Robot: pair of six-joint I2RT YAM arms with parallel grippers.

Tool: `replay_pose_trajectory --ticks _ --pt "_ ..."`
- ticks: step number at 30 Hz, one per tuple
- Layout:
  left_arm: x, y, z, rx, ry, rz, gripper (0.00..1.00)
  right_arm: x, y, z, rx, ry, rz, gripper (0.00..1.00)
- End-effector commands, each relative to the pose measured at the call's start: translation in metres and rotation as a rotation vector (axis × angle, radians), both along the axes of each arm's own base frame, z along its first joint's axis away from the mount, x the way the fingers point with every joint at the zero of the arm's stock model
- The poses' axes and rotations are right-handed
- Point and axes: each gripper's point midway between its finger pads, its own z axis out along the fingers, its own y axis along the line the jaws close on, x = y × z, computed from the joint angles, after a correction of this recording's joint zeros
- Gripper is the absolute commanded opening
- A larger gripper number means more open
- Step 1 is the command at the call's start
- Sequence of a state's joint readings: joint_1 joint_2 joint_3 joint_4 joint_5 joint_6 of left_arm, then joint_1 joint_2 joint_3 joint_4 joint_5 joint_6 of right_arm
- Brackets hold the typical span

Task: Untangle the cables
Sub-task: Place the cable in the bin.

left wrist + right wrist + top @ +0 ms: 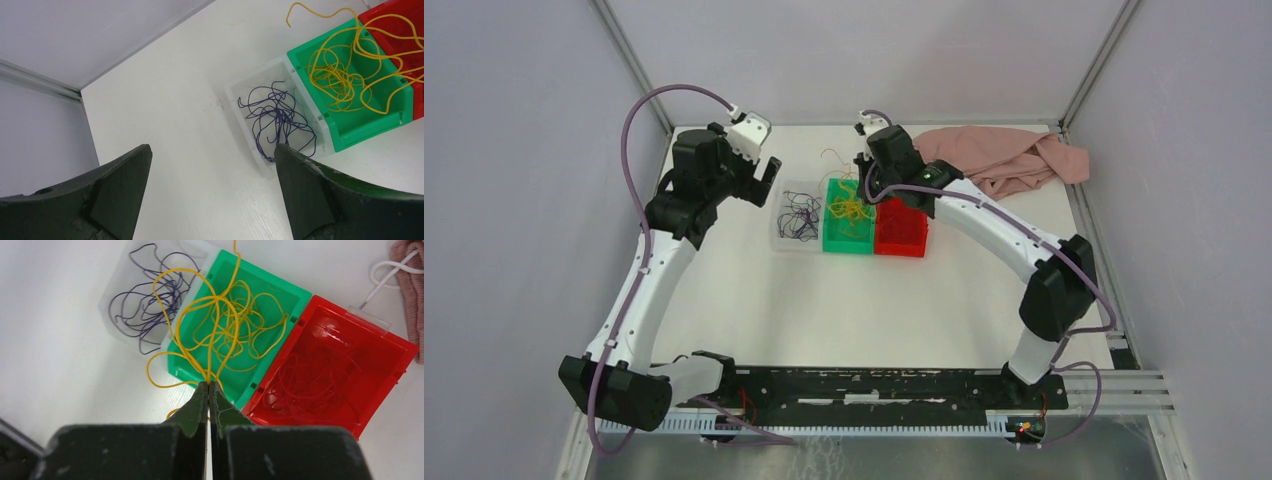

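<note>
table (854, 310): near half bare; three bins set in a row past the middle, toward the far edge.
left claw (211, 150): jaws spread wide, nothing between them; held above the table on the left-edge side of the clear bin, apart from it.
right claw (208, 384): jaws pressed together on a bunch of yellow cables; held over the green bin.
clear bin (245, 137): leftmost of the row, touching the green bin.
purple cables (280, 120): loose tangle lying inside the clear bin.
green bin (370, 131): middle of the row, walls against both neighbours.
yellow cables (334, 75): mostly in the green bin; several strands drawn up to the right claw, loops spilled over the bin wall toward the clear bin, one strand arched out past the far wall.
red bin (395, 360): rightmost of the row.
red cables (310, 385): thin coils lying flat inside the red bin.
pink cloth (1009, 160): crumpled at the far right corner of the table, just beyond the red bin.
</note>
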State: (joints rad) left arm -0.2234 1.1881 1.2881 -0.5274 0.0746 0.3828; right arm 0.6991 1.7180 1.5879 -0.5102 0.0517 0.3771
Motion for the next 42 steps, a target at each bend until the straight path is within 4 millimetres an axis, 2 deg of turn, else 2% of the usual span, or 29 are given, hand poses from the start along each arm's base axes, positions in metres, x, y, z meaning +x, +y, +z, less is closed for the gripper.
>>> replay_pose_trajectory --ticks 1,4,11,18,20,22,24,25,30,34,38,42 --pt "0.004 0.009 0.020 -0.042 -0.076 0.057 0.99 0.025 -0.004 -0.014 -0.086 -0.004 -0.111 0.01" --pt "0.005 0.013 0.019 -0.043 -0.079 0.064 0.99 0.032 -0.003 -0.037 -0.191 0.038 -0.159 0.01" --pt "0.005 0.019 0.019 -0.052 -0.076 0.082 0.99 0.047 0.016 -0.082 -0.348 0.066 -0.189 0.01" --pt "0.005 0.038 0.006 -0.063 -0.046 0.124 0.99 0.045 0.032 -0.145 -0.431 0.131 -0.163 0.01" --pt "0.005 0.044 0.002 -0.069 -0.040 0.133 0.99 0.043 0.031 -0.156 -0.454 0.144 -0.156 0.01" --pt "0.004 0.049 0.001 -0.075 -0.037 0.140 0.99 0.042 0.028 -0.159 -0.470 0.147 -0.154 0.01" --pt "0.004 0.052 0.000 -0.075 -0.037 0.143 0.99 0.040 0.025 -0.152 -0.469 0.141 -0.154 0.05" --pt "0.004 0.053 -0.001 -0.077 -0.035 0.143 0.99 0.039 0.025 -0.141 -0.452 0.130 -0.156 0.11" --pt "0.004 0.055 -0.010 -0.089 -0.019 0.145 0.99 0.034 0.030 -0.071 -0.310 0.055 -0.149 0.39" --pt "0.004 0.058 -0.022 -0.092 0.004 0.150 0.99 0.024 0.024 -0.020 -0.239 0.010 -0.138 0.50" --pt "0.001 0.058 -0.031 -0.106 0.012 0.156 0.99 0.013 0.000 0.007 -0.261 -0.025 -0.167 0.61" --pt "-0.002 0.055 -0.034 -0.140 -0.005 0.149 0.99 0.001 -0.043 0.030 -0.260 -0.089 -0.248 0.73"
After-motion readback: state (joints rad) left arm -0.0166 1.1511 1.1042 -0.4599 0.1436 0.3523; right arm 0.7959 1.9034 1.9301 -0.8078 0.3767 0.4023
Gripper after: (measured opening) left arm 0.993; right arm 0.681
